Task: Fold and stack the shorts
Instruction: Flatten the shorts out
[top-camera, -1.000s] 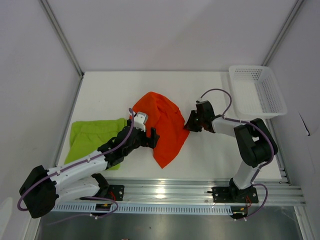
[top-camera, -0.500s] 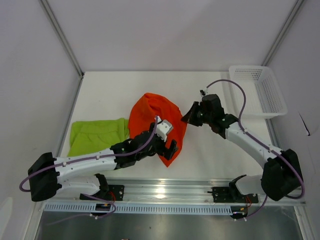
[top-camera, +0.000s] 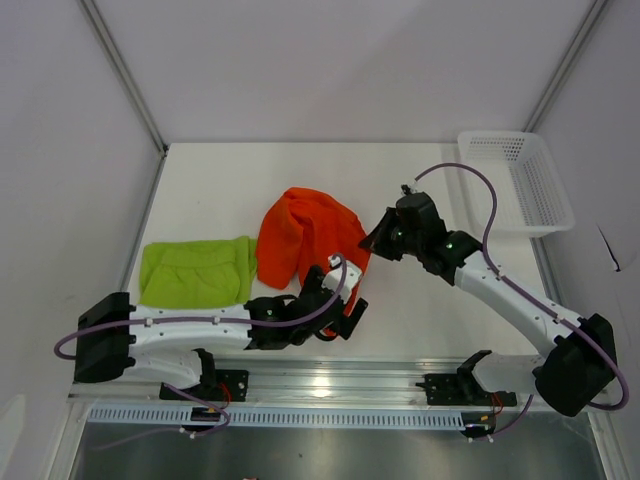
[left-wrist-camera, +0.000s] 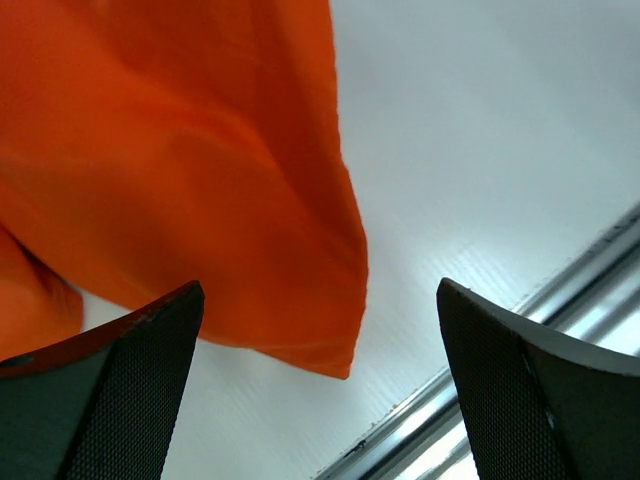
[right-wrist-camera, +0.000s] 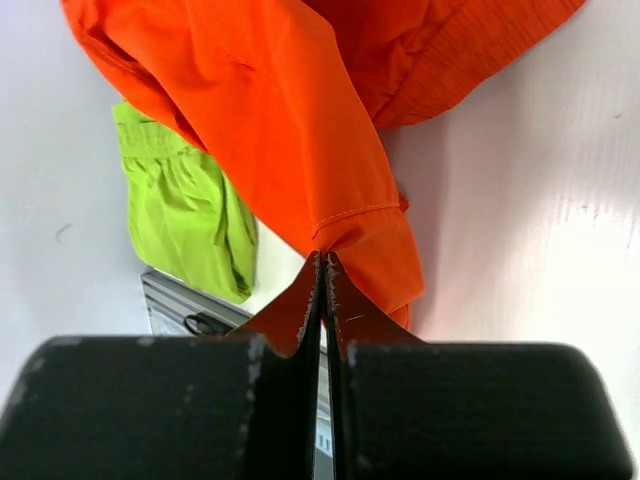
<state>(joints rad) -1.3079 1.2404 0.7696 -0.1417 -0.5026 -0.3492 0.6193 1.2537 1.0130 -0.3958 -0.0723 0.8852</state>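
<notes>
Orange shorts (top-camera: 300, 235) are clamped at the edge by right tool (right-wrist-camera: 322, 262); left tool (top-camera: 350, 298) gapes wide.

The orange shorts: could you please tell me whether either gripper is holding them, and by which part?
The right gripper pinches the orange shorts at a stitched hem edge; the left gripper stands open, holding nothing.

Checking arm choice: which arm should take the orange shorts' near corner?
Left: the left end effector, open, hovers at that corner; the right end effector is shut on the orange shorts.
</notes>
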